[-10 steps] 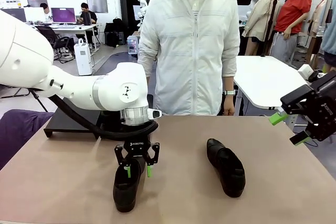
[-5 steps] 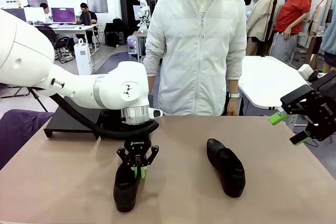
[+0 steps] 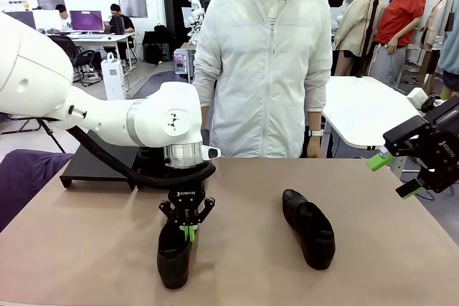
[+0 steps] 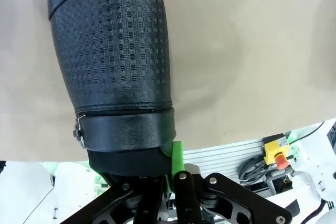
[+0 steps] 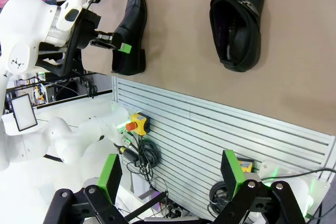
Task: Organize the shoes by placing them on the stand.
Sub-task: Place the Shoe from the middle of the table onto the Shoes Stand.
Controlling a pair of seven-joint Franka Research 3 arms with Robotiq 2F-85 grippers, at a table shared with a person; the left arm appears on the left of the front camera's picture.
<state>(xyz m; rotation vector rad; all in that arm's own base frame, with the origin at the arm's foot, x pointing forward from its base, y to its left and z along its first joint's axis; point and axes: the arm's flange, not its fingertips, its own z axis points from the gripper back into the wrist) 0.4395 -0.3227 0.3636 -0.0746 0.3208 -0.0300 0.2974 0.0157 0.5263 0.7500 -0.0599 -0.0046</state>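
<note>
Tan worktop (image 3: 373, 263) fills the lower half of the front view, with a person in a white zip jacket (image 3: 265, 69) standing at its far edge and an open office behind.

Lower left of centre, a black, slightly glossy leather slip-on loafer (image 3: 174, 259) lies flat on the worktop. Its long axis runs roughly up and down the frame, and the heel looks to be towards the near edge. The white left arm's black end effector with green pads (image 3: 186, 233) points straight down onto it. Its jaws are pinched nearly together on the rim of the shoe's opening at the heel end, which the left wrist view shows close up. The sole appears to rest on the surface.

A second, matching black loafer (image 3: 308, 228) lies right of centre, apart from the first and angled slightly.

The right arm's end effector (image 3: 394, 175) hangs at the right edge of the frame, jaws spread wide and holding nothing.

A low matte-black flat platform stand (image 3: 90, 166) sits at the left of the frame by the far edge, partly behind the left arm. From the gripped shoe it lies up and to the left, close to the left arm, so that arm is plainly the better placed to carry the shoe there.
</note>
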